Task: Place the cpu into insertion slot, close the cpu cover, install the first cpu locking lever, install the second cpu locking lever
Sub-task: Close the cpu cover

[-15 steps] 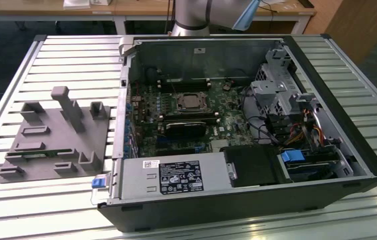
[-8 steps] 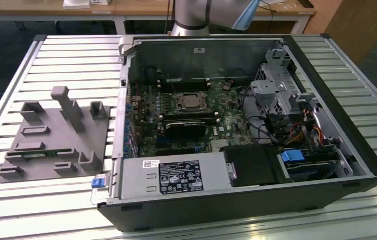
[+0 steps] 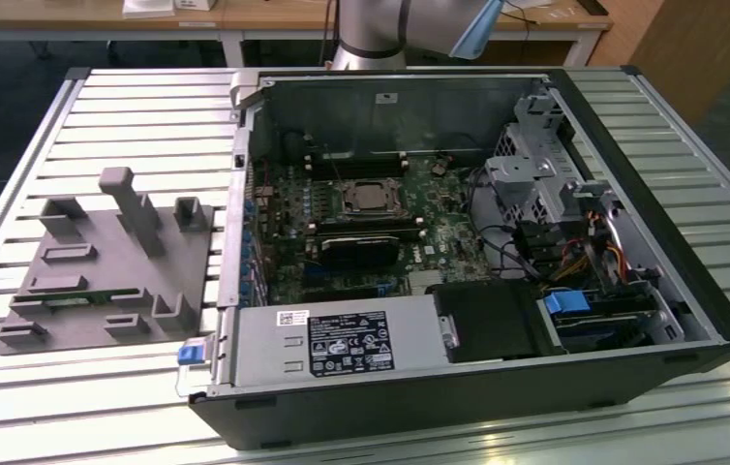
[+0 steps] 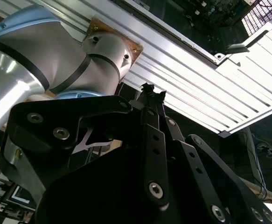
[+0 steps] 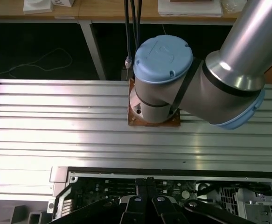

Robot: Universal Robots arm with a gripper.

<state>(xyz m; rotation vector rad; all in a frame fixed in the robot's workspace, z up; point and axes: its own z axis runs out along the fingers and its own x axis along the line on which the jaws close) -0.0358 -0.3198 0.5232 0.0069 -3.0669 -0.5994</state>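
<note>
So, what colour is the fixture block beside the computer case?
Grey. The fixture block shows best in the exterior view.

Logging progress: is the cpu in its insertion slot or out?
In. The exterior view shows the cpu, dull silver top up, sitting within the silvery rim of the insertion slot.

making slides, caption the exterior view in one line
Open computer case on a slatted table, cpu in the insertion slot, grey fixture block at the exterior view's left.

We list: case on table; fixture beside it, at the exterior view's left; cpu inside the case.
</note>
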